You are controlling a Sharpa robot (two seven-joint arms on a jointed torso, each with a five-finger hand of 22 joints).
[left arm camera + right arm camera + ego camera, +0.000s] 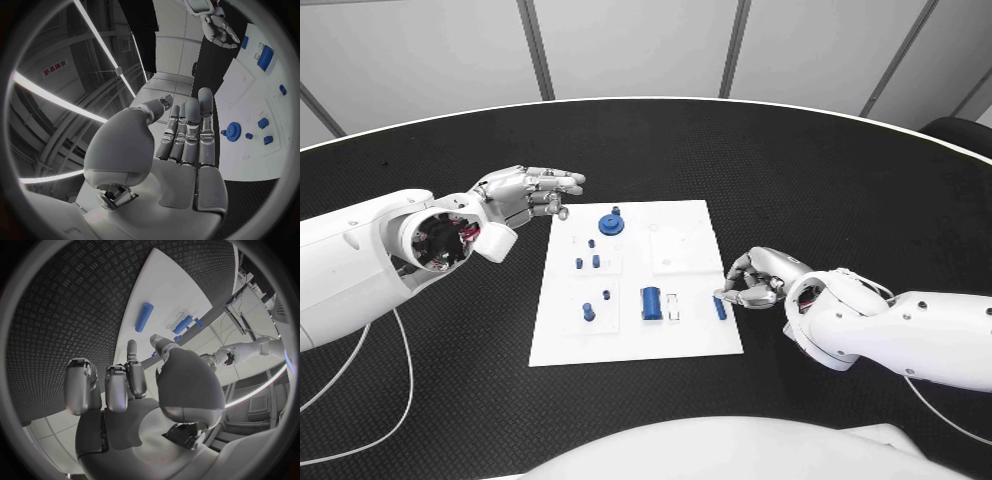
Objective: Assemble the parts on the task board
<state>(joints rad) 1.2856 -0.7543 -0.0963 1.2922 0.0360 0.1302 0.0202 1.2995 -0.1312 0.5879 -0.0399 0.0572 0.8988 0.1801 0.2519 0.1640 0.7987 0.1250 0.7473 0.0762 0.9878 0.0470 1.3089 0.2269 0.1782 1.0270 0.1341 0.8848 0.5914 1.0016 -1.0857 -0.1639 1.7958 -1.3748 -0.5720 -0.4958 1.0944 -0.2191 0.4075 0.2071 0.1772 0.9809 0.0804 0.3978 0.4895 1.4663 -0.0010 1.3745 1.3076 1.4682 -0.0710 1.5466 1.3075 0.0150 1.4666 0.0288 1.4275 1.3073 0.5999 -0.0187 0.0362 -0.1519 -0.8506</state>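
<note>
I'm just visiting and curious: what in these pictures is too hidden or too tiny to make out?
- Head view: whether the right hand touches the blue rod at the board edge; its curled fingers cover the spot.
- Head view: the shapes of the small blue parts beside the gear; too small.
- Left wrist view: the board's near side, hidden behind the left hand.

Blue parts (651,302), white task board (689,335)
</note>
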